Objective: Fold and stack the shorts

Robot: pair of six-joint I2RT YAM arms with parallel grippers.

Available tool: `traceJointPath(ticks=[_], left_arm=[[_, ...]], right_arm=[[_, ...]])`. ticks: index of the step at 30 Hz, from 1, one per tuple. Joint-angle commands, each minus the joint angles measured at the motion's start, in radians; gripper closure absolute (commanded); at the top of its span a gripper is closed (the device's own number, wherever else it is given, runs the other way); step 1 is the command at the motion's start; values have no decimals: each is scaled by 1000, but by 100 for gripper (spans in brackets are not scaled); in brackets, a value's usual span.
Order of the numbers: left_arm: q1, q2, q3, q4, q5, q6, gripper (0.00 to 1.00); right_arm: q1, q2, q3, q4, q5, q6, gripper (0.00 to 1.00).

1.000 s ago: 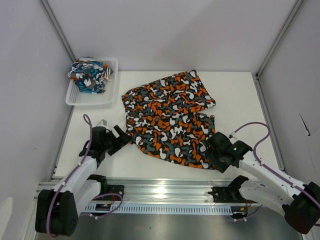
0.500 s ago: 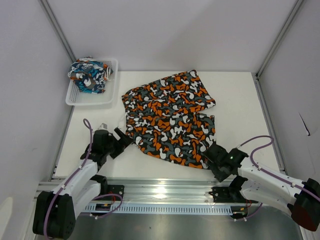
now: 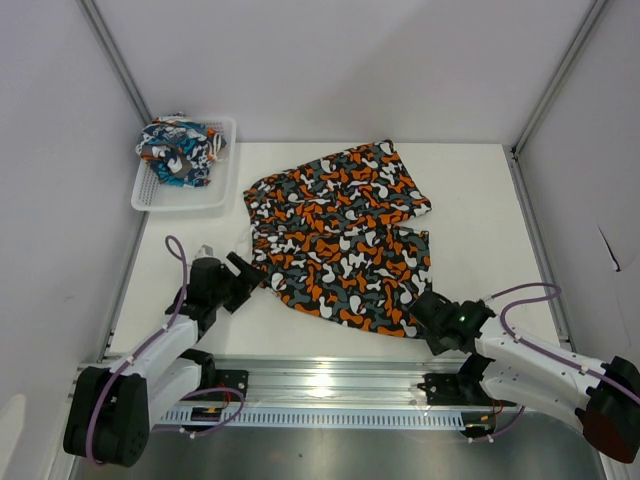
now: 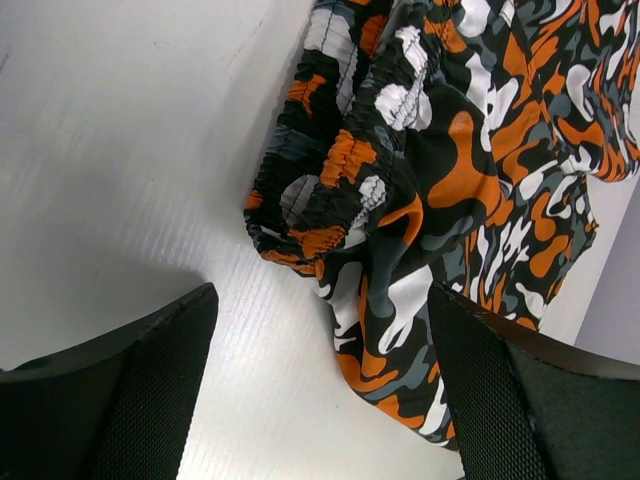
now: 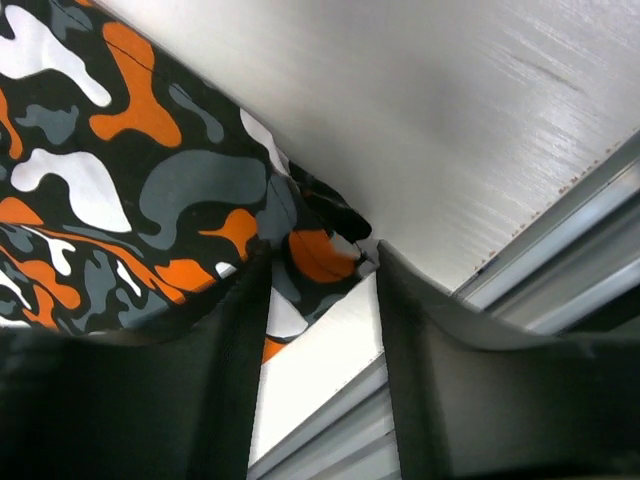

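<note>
Orange, black, grey and white camouflage fabric shorts (image 3: 340, 240) lie spread for folding, waistband corner just ahead of the released left claw (image 4: 322, 300), hem corner inside the right claw (image 5: 323, 258), its grasp impossible to tell.

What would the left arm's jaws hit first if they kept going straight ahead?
Probably the camouflage shorts: their gathered waistband corner lies just ahead of the open left jaws; how far is unclear.
</note>
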Motion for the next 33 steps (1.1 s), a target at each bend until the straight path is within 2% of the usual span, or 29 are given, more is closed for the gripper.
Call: traceJointPath(ticks=[1,2,3,6,10,12,17,27,33], left_arm=[[-10,20,-36,-22,-60,-27,12],[-10,21,-37,-22,-66,-27,13],[-10,23,-37,-22,-67,-28,13],[-10,38,-37,-16,-78,-27,17],[-10,56,-36,-11,-90,-28,22],[-10,63,-36,-4,-100,-33,28],[-10,95,-34,15,-120,-56,36],[-7,172,26,-13,-153,-97,38],[1,123,23,-39,-161,-93,39]], right_arm=[[3,17,-1,7,96,59,62],[5,19,2,18,100,55,67],[3,19,3,18,104,55,76],[3,10,-4,30,104,43,92],[3,4,-2,24,105,36,97],[3,-1,3,15,105,33,100],[3,-15,-2,19,108,26,100],[3,-24,2,19,110,9,100],[3,-36,1,10,119,4,100]])
